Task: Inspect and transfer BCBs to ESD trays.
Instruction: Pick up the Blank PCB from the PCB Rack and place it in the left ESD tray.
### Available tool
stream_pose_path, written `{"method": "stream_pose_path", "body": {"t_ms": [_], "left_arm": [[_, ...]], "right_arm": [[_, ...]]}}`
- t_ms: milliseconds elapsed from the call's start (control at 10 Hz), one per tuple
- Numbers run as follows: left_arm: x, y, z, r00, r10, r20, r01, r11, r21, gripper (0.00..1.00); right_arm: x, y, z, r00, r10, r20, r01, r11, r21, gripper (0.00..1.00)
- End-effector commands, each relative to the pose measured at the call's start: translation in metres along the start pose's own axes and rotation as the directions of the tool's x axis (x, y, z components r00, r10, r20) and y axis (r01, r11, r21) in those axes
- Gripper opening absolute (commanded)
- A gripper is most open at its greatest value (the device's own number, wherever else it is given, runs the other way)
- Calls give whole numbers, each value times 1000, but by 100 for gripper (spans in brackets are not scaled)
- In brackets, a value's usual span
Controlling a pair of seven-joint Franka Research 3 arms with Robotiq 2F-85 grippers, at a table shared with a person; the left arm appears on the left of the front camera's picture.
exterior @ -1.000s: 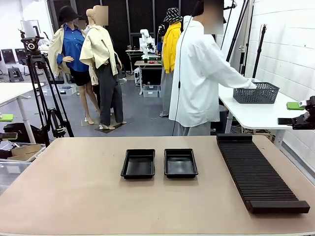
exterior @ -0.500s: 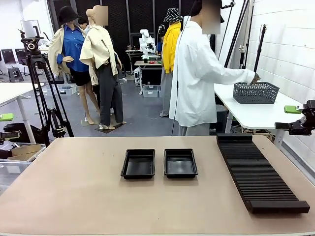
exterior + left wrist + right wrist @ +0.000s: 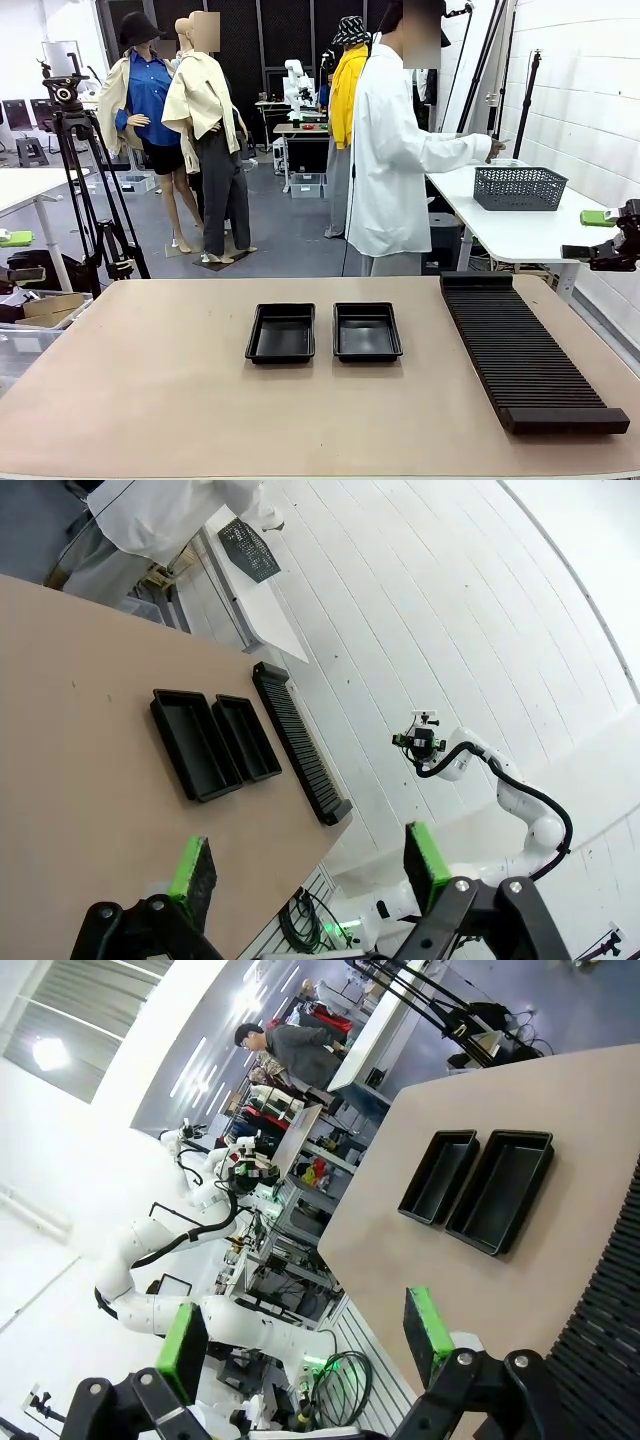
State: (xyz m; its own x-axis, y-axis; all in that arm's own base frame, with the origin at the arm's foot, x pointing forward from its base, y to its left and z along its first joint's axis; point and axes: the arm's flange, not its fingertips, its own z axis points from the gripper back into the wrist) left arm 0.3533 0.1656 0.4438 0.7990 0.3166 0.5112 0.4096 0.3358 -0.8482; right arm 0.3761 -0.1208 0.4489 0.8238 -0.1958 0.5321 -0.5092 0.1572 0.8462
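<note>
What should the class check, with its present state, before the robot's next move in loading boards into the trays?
1. Left ESD tray empty: ok.
2. Right ESD tray empty: ok.
3. Left hand open, holding nothing: ok.
4. Right hand open, holding nothing: ok.
5. Person facing the robot's table: not ok; turned to the side table, by the mesh basket.
</note>
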Motion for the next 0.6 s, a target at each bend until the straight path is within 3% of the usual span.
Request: {"method": "stream_pose_path", "body": {"t_ms": [0,400,500], "left_arm": [[-2,0,2,1000,0,11,0,1000,-2,100],[0,0,2,1000,1,4,-1,1000,3,100],[5,3,5,999,49,3,-49,999,-19,100]], "right_arm": [[-3,-1,0,1000,-5,-2,5,1000,1,100],[0,0,-1,1000,0,-2,0,1000,0,100],[6,-8,3,1000,-21,20,22,1000,-8,100]]}}
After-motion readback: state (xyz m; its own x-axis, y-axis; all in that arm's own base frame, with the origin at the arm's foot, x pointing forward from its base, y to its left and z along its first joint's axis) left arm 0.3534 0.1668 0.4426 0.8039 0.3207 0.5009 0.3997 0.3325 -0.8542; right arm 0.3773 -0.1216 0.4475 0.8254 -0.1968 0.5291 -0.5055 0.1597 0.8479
